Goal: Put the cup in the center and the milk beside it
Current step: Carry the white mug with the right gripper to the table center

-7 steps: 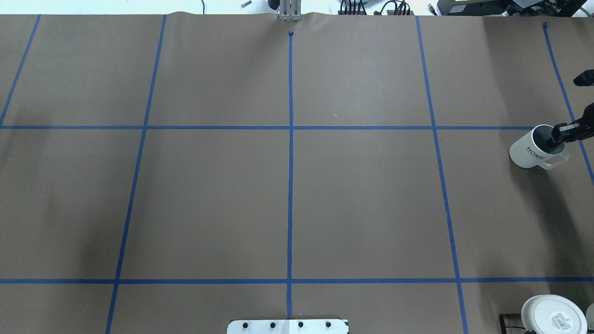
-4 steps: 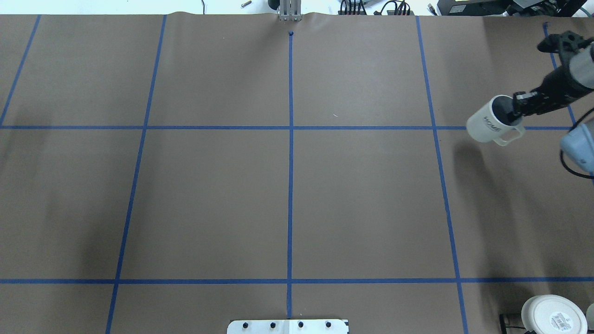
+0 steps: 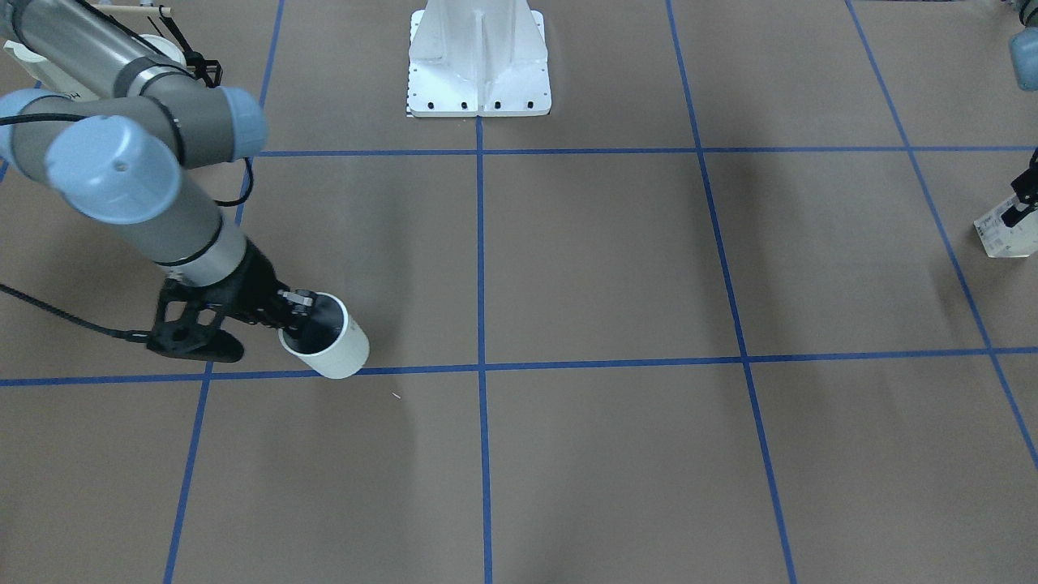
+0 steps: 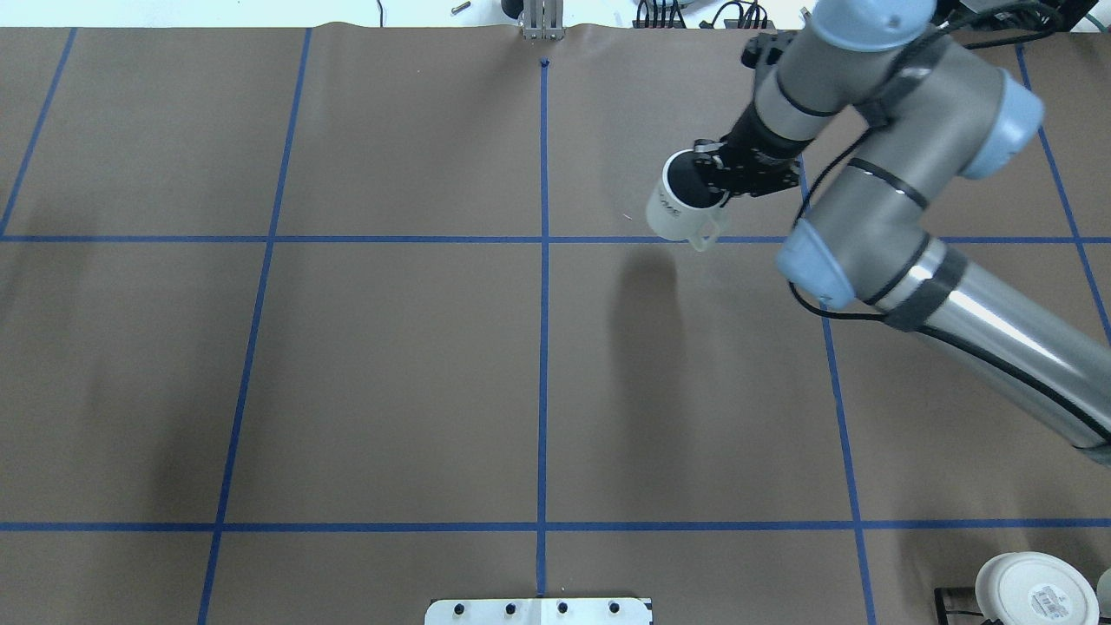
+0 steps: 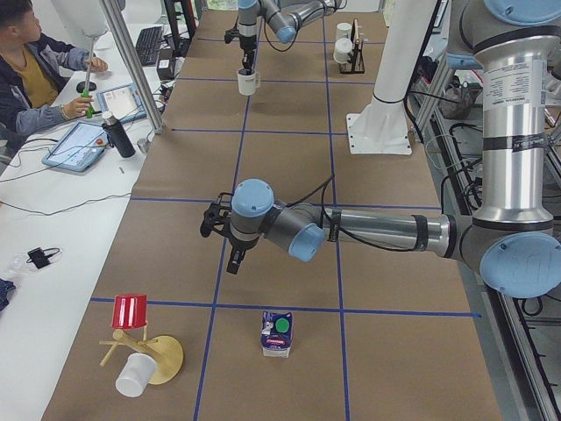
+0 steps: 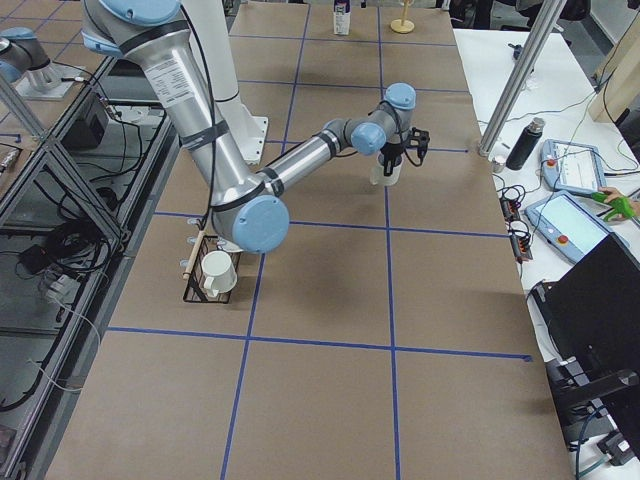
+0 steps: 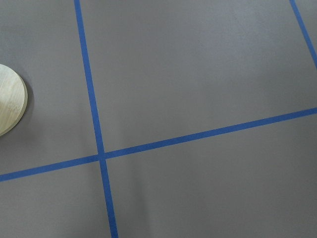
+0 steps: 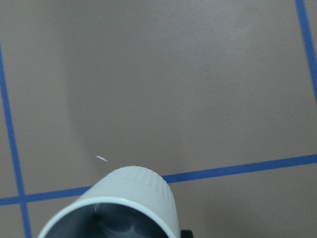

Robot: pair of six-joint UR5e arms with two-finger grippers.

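Observation:
My right gripper point(image 4: 713, 176) is shut on the rim of the white cup point(image 4: 675, 211), one finger inside it. It holds the cup tilted above the table, a little to the right of the center tape crossing point(image 4: 544, 239). The cup also shows in the front view point(image 3: 334, 347) and the right wrist view point(image 8: 131, 198). The milk carton point(image 5: 277, 333) stands upright at the table's far left end, and also shows in the front view point(image 3: 1004, 233). My left gripper point(image 5: 235, 259) hovers near the milk, apart from it. I cannot tell whether it is open or shut.
The white pedestal base point(image 3: 478, 61) stands at the robot's side. A black wire rack with white mugs point(image 6: 210, 275) is at the near right. A wooden stand with a red cup point(image 5: 131, 311) and a white cup point(image 5: 131, 375) is beyond the milk. An operator sits at the far edge.
My right arm has carried the cup from the table's far right edge leftward and up toward the center crossing. The arm now reaches well into the overhead view.

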